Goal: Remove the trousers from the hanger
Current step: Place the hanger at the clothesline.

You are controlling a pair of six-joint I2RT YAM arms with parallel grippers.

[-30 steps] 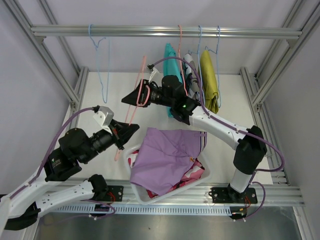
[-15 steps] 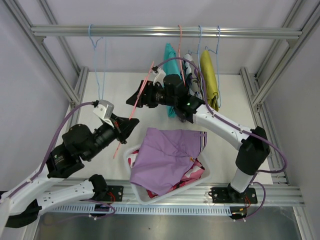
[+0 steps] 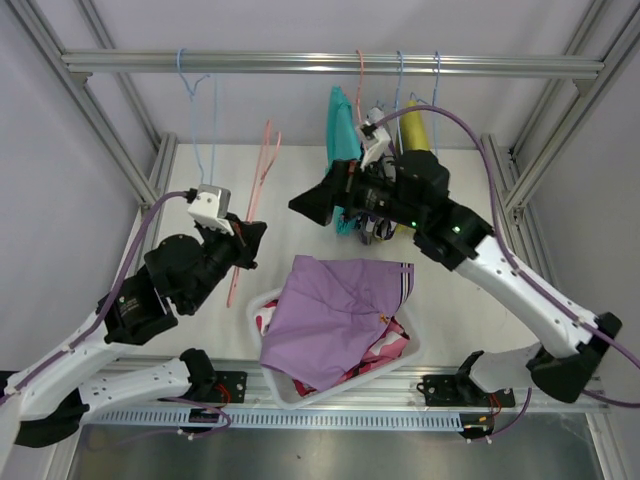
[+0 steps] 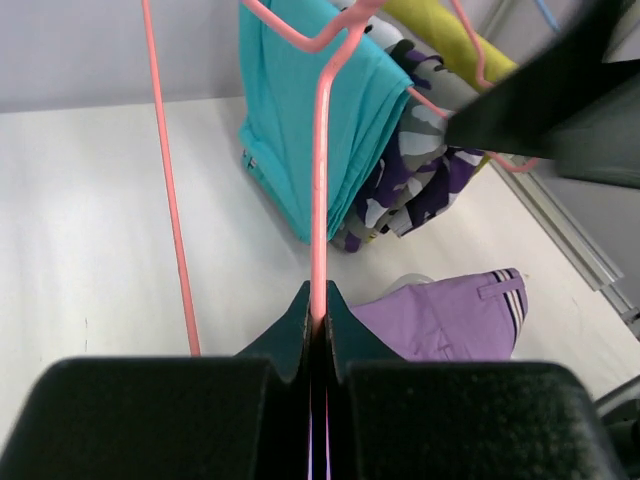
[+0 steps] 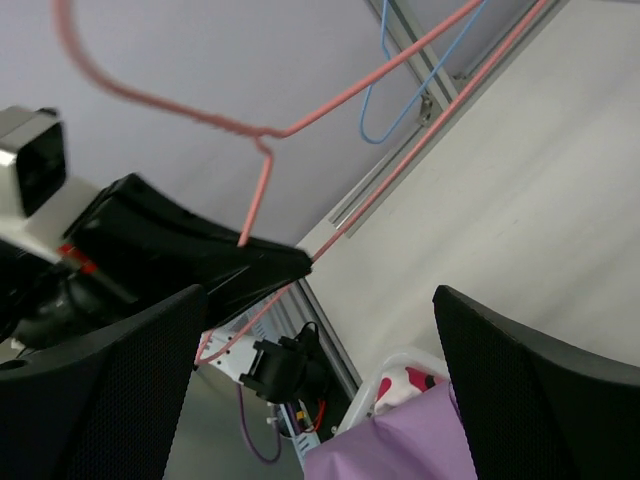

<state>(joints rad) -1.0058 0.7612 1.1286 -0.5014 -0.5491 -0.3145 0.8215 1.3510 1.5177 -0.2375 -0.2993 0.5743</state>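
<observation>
From above, the trousers split into two lots. The teal shorts (image 3: 338,125) and mustard shorts (image 3: 418,140) hang on hangers from the right half of the rail (image 3: 330,63), with a third pair between them mostly hidden behind the right arm. The lilac shorts (image 3: 335,310) lie over the red-and-white shorts (image 3: 388,350) in the white basket (image 3: 268,372), well forward of the rail. All look like thin, limp cloth, probably light and apt to slither off the wire, so a pinch on a hanging fold well below the rail seems the best hold. The left gripper (image 3: 248,240) holds a bare pink hanger (image 3: 262,160) that is off the rail. The right gripper (image 3: 308,203) hovers below the rail, just left of the teal pair, and its arm crowds the hung clothes. An empty blue hanger (image 3: 200,120) hangs from the rail's left part. In the left wrist view the fingers are clamped flat on the pink wire, with the camouflage shorts (image 4: 410,170) beyond, beside the teal. In the right wrist view the fingers stand wide apart, gripping nothing.
</observation>
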